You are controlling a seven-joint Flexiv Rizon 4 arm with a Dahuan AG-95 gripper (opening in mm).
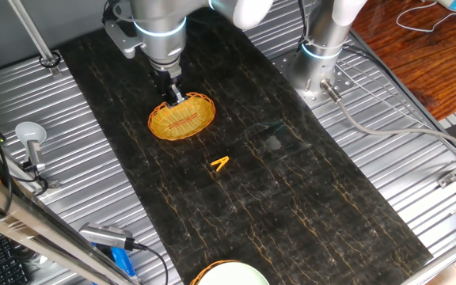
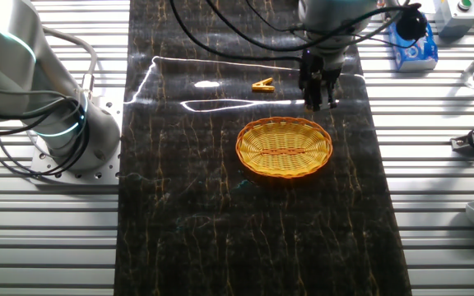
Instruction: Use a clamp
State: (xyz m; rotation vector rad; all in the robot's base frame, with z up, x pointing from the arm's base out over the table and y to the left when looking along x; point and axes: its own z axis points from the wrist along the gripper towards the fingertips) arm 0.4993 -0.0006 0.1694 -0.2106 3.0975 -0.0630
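The clamp (image 1: 220,164) is a tiny yellow-orange V-shaped clip lying on the dark mat, apart from everything; in the other fixed view it (image 2: 262,85) lies left of the gripper. The round woven basket (image 1: 182,117) sits on the mat and looks empty; it also shows in the other fixed view (image 2: 284,146). My gripper (image 1: 174,97) points down just above the basket's rim, on the side away from the clamp in one fixed view. In the other fixed view the gripper (image 2: 320,103) hangs beyond the basket's far right rim, fingers slightly apart, holding nothing.
A second arm's base (image 1: 323,55) stands on the ribbed metal table beside the mat, also in the other fixed view (image 2: 48,115). A blue box (image 2: 414,45) lies at the table's corner. A white bowl in a woven holder (image 1: 228,274) sits at the mat's near end.
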